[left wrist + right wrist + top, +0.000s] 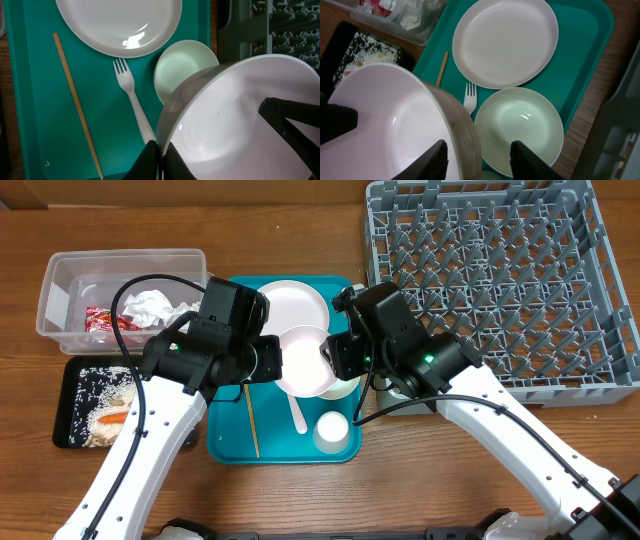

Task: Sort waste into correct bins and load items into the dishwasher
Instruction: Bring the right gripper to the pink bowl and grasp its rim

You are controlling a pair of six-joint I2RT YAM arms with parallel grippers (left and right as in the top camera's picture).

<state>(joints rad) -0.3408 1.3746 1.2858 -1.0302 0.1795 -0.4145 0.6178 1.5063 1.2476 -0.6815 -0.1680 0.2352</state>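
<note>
glossy round bowl (240,120) pinched at rim by left gripper (160,150)

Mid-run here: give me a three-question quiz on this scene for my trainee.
1. True or false: the fork lies on the teal tray.
2. The left claw grips: A spoon, B bottle, C bowl.
3. Fill in: the red wrapper sits in the ____.
Key: 1 true; 2 C; 3 clear tub.
</note>
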